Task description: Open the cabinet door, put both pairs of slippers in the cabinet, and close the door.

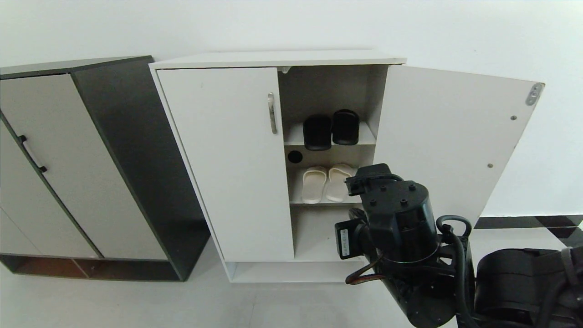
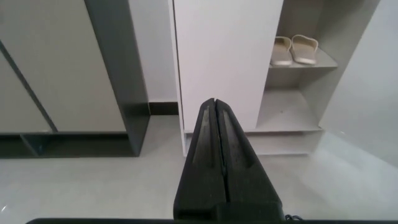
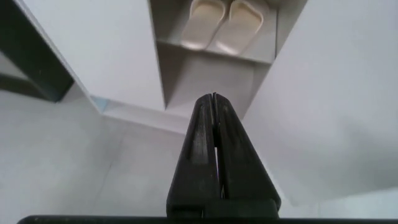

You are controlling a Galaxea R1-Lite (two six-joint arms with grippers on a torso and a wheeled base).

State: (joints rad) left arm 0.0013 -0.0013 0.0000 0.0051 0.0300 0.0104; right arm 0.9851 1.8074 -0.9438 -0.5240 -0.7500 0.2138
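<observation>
The white cabinet (image 1: 278,59) has its left door (image 1: 227,159) closed and its right door (image 1: 451,136) swung wide open. A black pair of slippers (image 1: 330,129) rests on the upper shelf. A white pair of slippers (image 1: 325,183) lies on the shelf below it, also seen as white slippers (image 2: 297,50) and white slippers (image 3: 224,15) in the wrist views. My right gripper (image 3: 214,99) is shut and holds nothing, low in front of the open compartment beside the open door (image 3: 336,112). My left gripper (image 2: 215,106) is shut and bare, farther back, facing the closed door (image 2: 227,56).
A dark grey cabinet (image 1: 68,159) with pale doors stands to the left of the white cabinet, with a gap between them. The bottom shelf (image 2: 289,115) of the open compartment is bare. Grey floor (image 1: 136,305) lies in front of both cabinets.
</observation>
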